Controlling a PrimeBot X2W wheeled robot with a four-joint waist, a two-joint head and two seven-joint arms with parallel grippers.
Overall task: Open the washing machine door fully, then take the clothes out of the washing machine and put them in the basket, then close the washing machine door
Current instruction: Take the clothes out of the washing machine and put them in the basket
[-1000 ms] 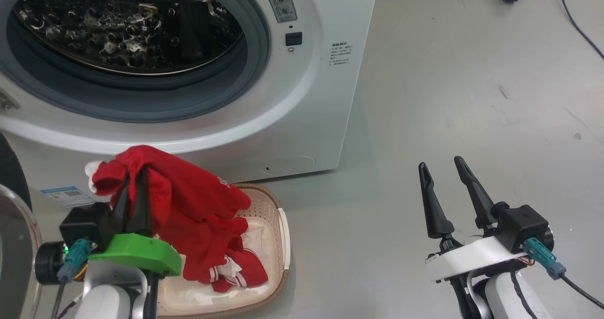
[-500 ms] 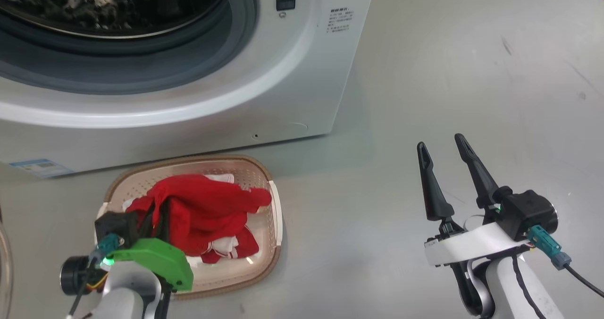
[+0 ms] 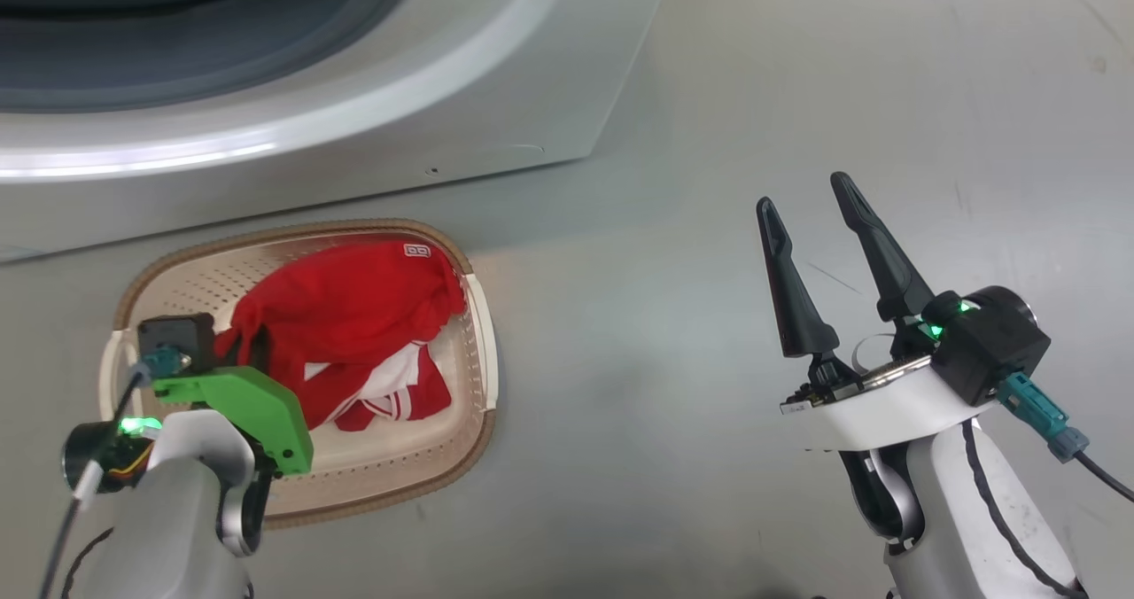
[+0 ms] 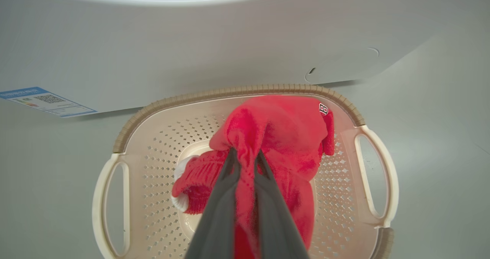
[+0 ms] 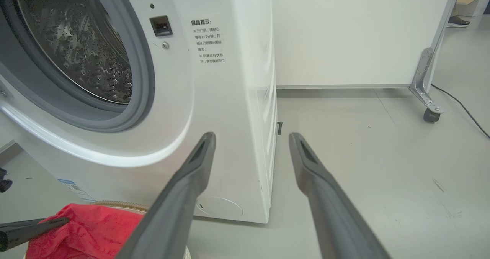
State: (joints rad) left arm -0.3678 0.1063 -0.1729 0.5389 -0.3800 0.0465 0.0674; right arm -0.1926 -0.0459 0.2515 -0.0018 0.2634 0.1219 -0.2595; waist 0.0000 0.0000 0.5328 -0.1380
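The red clothes (image 3: 354,311) lie heaped in the cream basket (image 3: 483,342) on the floor in front of the white washing machine (image 3: 372,120). My left gripper (image 4: 245,154) is shut on a fold of the clothes (image 4: 285,136) over the basket (image 4: 115,167), and its fingers are half buried in the fabric in the head view. My right gripper (image 3: 802,193) hangs open and holds nothing, to the right of the basket over bare floor. In the right wrist view that gripper (image 5: 252,136) points at the machine's front corner (image 5: 229,98), and the steel drum (image 5: 84,56) stands uncovered. The door is out of view.
A blue label (image 4: 46,100) sits low on the machine's front. A white panel on a castor (image 5: 430,115) stands behind the machine, with a cable (image 5: 465,111) on the floor beside it. Grey floor (image 3: 753,76) stretches to the right.
The head camera has tilted down. My left gripper has brought the clothes down from in front of the porthole into the basket, still shut on them. The right gripper stays open.
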